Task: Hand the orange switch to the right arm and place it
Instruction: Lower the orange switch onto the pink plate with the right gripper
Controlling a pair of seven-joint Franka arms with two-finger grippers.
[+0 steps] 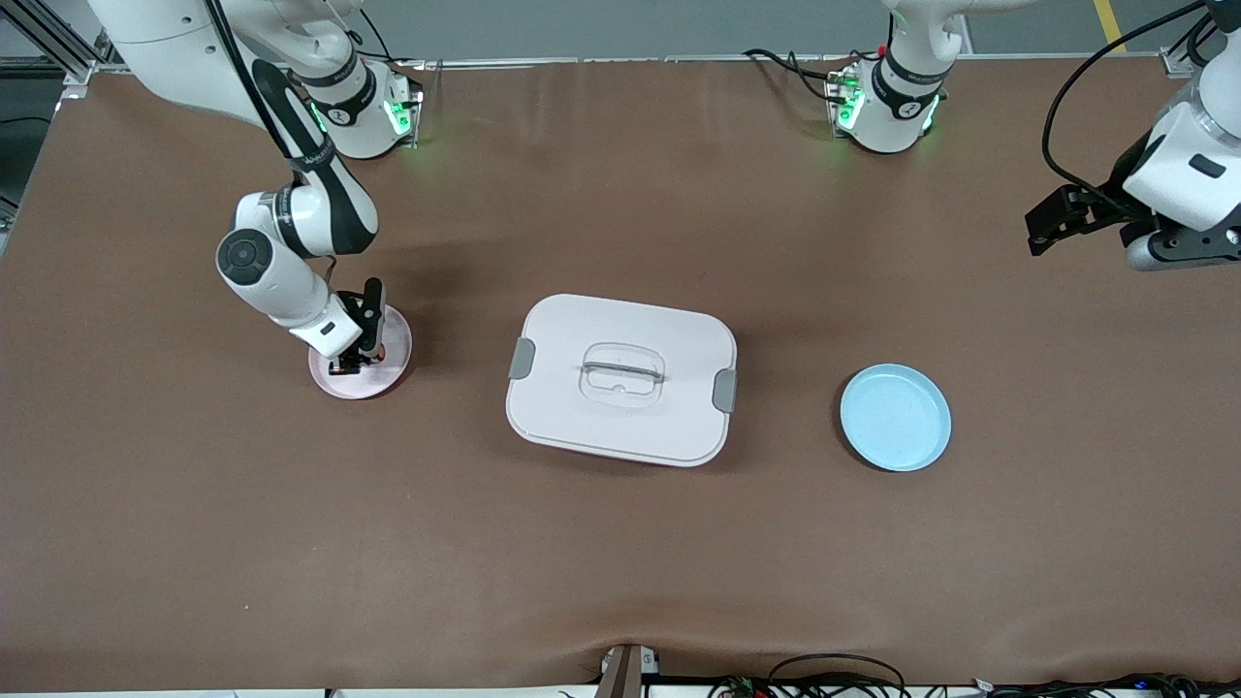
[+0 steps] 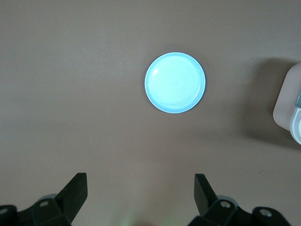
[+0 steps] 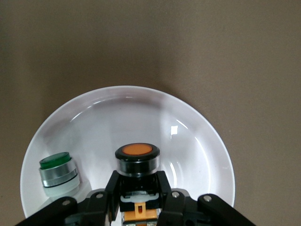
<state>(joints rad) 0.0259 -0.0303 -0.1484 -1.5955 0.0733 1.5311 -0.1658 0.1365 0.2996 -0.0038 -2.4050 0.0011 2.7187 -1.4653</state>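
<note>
Placement stage: the right gripper (image 1: pixel 351 361), low over the pink plate (image 1: pixel 388 373) at the right arm's end of the table, should let go only once the orange switch (image 3: pixel 137 162) sits on the plate, clear of the green-capped part (image 3: pixel 57 173) beside it. Its fingers (image 3: pixel 112 193) are closed narrowly on the switch body. The left gripper (image 2: pixel 141 195) waits high, above the blue plate (image 2: pixel 175 83), fingers spread wide and holding nothing.
</note>
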